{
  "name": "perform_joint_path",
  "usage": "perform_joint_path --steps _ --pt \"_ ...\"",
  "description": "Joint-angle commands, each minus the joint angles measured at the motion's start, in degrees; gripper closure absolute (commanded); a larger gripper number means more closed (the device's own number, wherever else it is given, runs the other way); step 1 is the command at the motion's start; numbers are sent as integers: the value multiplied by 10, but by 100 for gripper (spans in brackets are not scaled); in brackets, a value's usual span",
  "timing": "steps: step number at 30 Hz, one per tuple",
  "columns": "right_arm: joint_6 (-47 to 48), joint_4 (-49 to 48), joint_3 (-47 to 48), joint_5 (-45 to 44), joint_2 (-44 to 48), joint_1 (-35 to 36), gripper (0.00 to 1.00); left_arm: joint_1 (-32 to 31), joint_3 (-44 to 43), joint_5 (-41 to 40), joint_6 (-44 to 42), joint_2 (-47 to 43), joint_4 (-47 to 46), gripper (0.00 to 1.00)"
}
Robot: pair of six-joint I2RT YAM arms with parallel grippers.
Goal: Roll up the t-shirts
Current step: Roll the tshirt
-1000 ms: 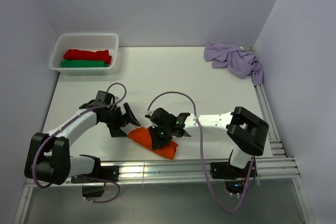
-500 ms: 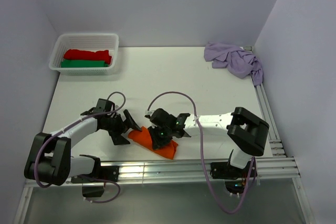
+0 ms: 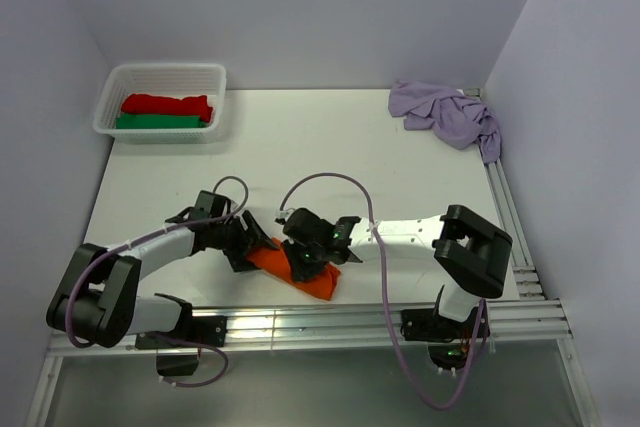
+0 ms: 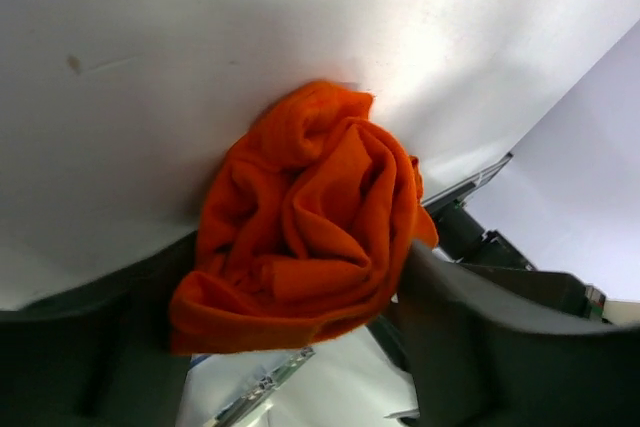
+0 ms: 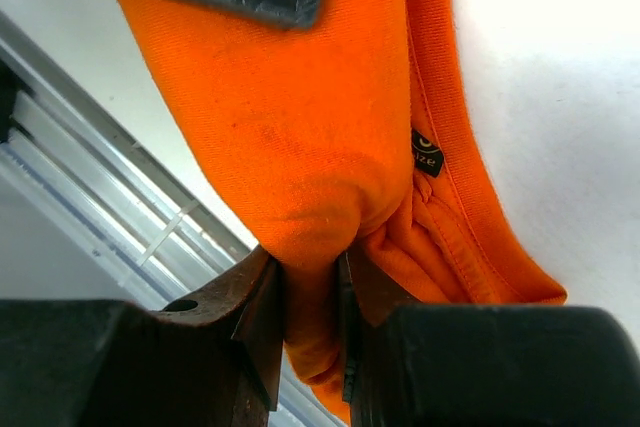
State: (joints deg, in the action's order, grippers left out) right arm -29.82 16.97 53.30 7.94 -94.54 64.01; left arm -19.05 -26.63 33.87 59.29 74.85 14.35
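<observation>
Since a second ago the left claw (image 3: pixel 247 244) has slid in across the table (image 3: pixel 300 147) and narrowed a little, so its jaws now straddle the left end of the orange t-shirt (image 3: pixel 318 282). The right claw (image 3: pixel 308 259) has not shifted.

Far left at the back sits the basket (image 3: pixel 165 133), with a red roll (image 3: pixel 165 104) and a green roll (image 3: pixel 160 121) laid side by side in it, probably because finished rolls go there. Well in front of the basket and to its right, the left claw lies low. Its wrist view shows the crumpled end of the orange bundle between two wide-set fingers. Whether they already press the cloth is hard to tell from that angle, so I call it released. Placed there, it seems meant to gather the loose end.

The orange t-shirt, a short thick wad, lies further right of the basket, near the front edge. Over its middle the right claw is clenched on a fold of the orange cloth, seemingly to stop the roll unwinding. Far right of the basket, at the back, the lilac t-shirt (image 3: pixel 445 112) lies in a loose heap, not yet rolled.
</observation>
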Motion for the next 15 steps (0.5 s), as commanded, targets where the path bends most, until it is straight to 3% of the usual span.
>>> perform_joint_path --steps 1,2,5,9,11,15 --pt "33 95 -17 -121 -35 -8 100 -9 14 -29 11 -9 -20 32" --pt "32 95 -16 -123 -36 -8 100 -9 18 -34 9 -14 -17 45" --pt "32 92 -13 -130 -38 -9 100 -9 24 -50 10 -21 -15 60" --pt "44 97 3 -160 -49 -8 100 -9 30 -74 19 -6 -46 69" --pt "53 100 17 -172 -53 -8 90 -9 30 -97 23 2 -67 78" --pt "63 111 38 -181 -61 -9 72 -9 30 -122 29 28 -100 81"
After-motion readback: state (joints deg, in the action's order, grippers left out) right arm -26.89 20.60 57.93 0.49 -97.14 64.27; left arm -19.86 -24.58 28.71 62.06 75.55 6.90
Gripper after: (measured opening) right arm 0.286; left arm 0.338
